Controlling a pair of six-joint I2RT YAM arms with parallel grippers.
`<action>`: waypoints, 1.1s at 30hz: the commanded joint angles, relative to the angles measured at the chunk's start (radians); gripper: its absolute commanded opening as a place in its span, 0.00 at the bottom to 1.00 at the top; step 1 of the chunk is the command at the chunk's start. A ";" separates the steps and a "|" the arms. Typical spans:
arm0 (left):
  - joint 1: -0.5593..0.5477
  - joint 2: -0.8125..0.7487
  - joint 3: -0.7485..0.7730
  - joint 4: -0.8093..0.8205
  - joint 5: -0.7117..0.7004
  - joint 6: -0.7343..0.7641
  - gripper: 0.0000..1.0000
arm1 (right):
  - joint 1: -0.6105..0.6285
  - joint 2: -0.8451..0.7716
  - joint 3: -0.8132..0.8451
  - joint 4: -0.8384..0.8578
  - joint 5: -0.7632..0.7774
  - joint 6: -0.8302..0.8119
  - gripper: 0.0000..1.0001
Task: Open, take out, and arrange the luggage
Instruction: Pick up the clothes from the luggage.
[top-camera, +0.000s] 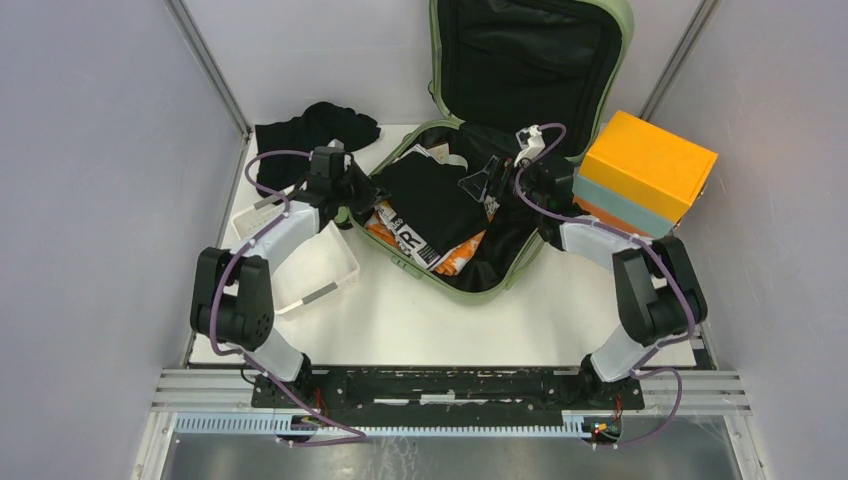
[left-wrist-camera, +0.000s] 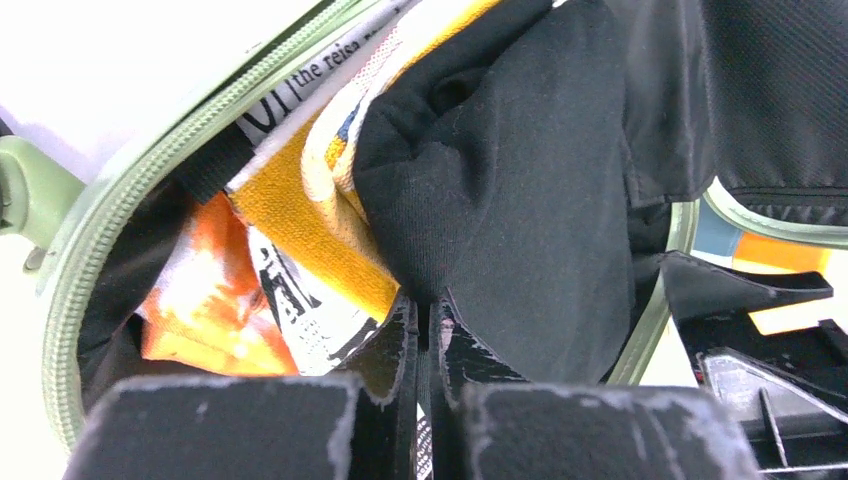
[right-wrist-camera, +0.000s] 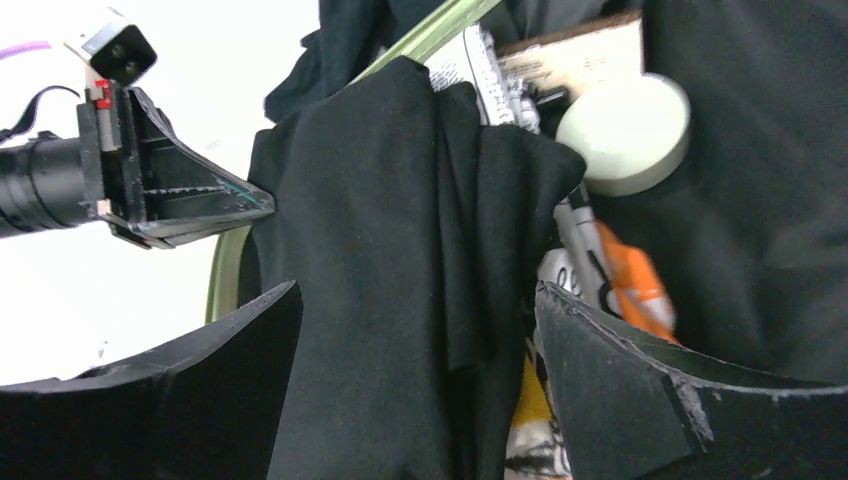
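Left gripper closed at the left zip rim of the luggage, tips against a black garment; whether cloth is pinched cannot be told. Right gripper wide open, straddling that garment, holding nothing. Sage-green luggage mid-table, lid upright, between white basket and orange-blue box; bare table in front.

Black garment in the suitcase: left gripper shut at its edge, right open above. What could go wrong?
1. The left gripper is shut at a fold of the black garment; any pinch looks thin, so a lift may slip.
2. The garment lies on orange printed items; pulling could drag them over the rim of the luggage.
3. The open right gripper hangs close by; the arms could clash.
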 joint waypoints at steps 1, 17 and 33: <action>-0.011 -0.070 0.067 0.053 0.027 -0.041 0.02 | -0.001 -0.148 0.061 -0.200 0.119 -0.340 0.93; -0.040 -0.029 0.172 -0.125 -0.021 -0.101 0.02 | 0.371 -0.164 0.113 -0.372 0.247 -0.784 0.98; -0.039 -0.001 0.189 -0.105 0.006 -0.109 0.02 | 0.560 -0.004 0.194 -0.480 0.905 -0.923 0.81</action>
